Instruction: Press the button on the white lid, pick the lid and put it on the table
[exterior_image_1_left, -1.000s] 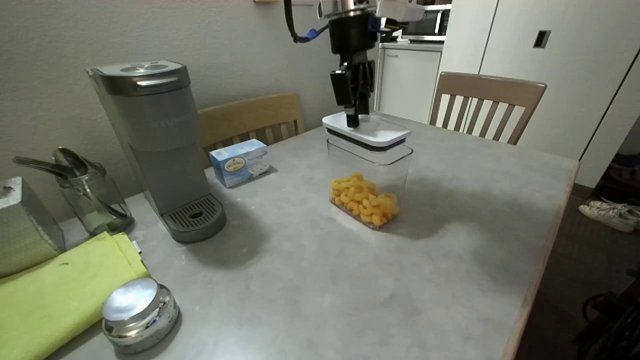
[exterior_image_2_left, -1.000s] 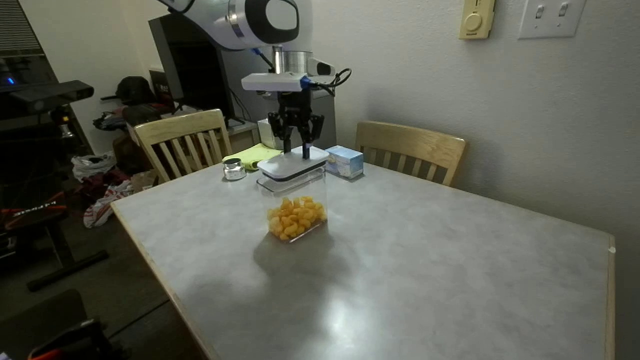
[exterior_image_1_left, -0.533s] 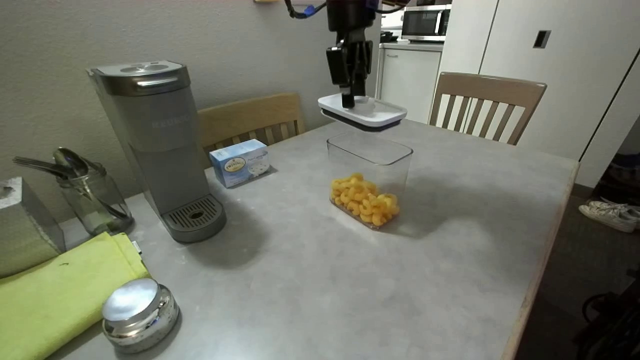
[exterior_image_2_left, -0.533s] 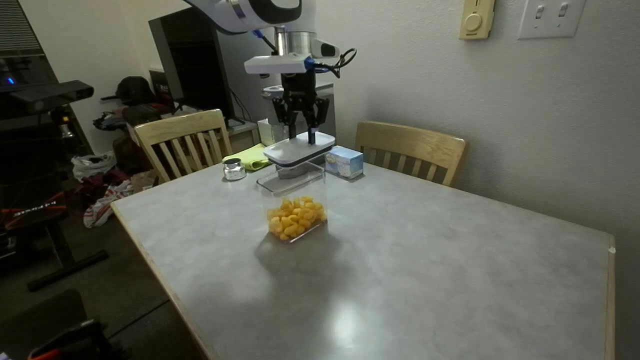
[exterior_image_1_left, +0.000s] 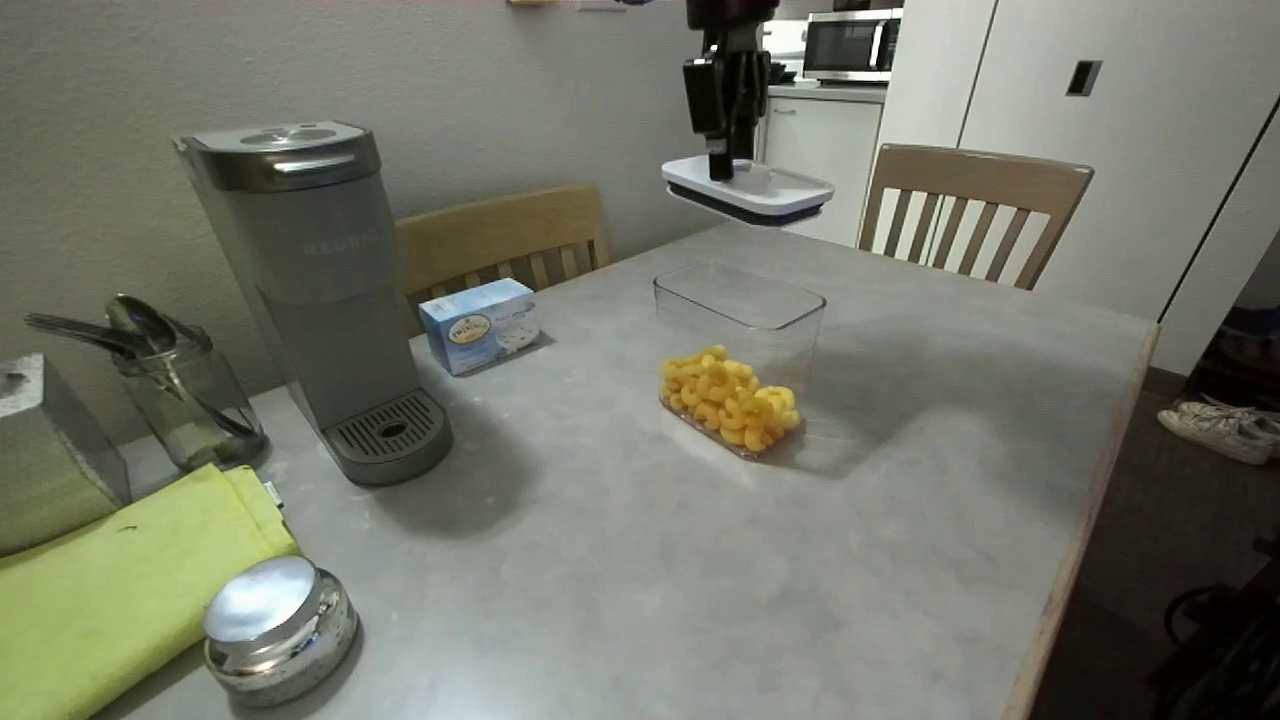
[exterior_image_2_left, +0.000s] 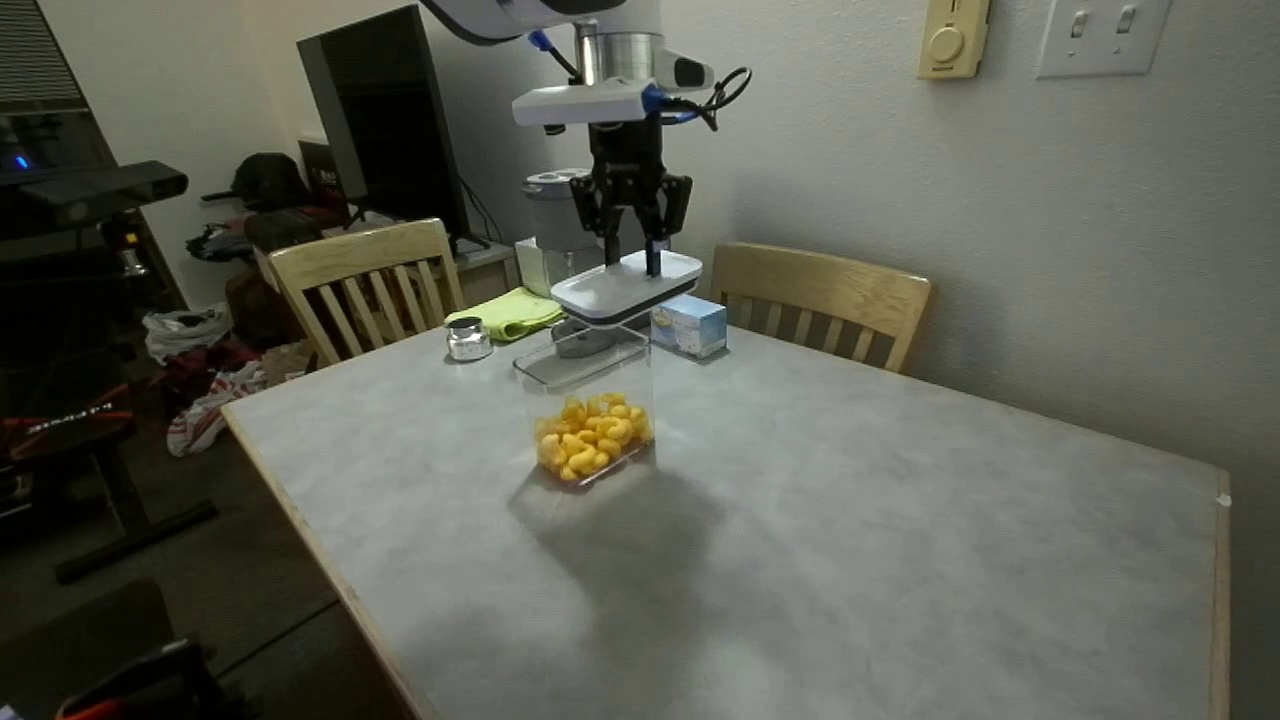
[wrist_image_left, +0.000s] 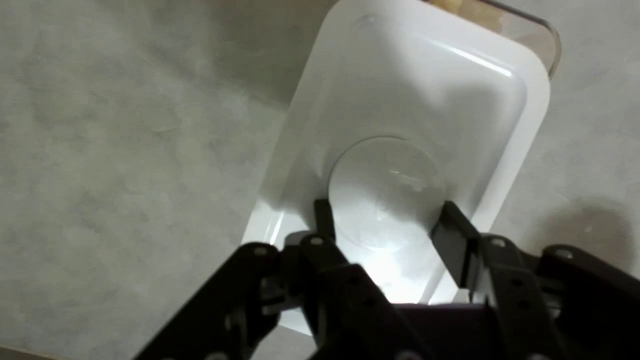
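Observation:
My gripper (exterior_image_2_left: 633, 266) is shut on the raised round button (wrist_image_left: 385, 170) at the centre of the white lid. One finger lies on each side of the button in the wrist view. The white lid (exterior_image_1_left: 790, 188) hangs roughly level in the air, with a dark seal under it. It also shows in an exterior view (exterior_image_2_left: 598, 294). It is above and apart from the open clear container (exterior_image_1_left: 790, 345), which holds yellow macaroni. The container stands on the grey table (exterior_image_1_left: 600, 560). In the wrist view the lid hides most of the container.
In an exterior view, a coffee maker (exterior_image_1_left: 350, 300), a blue tea box (exterior_image_1_left: 480, 325) and a jar of cutlery (exterior_image_1_left: 190, 400) stand along the wall. A yellow cloth (exterior_image_1_left: 130, 590) and a silver jar (exterior_image_1_left: 280, 630) lie near. Wooden chairs (exterior_image_2_left: 820, 300) stand at the table edges.
My gripper has lifted the white lid from just at the container's rim to well above it. Both have also shifted a little right in both exterior views. The container has stayed in place.

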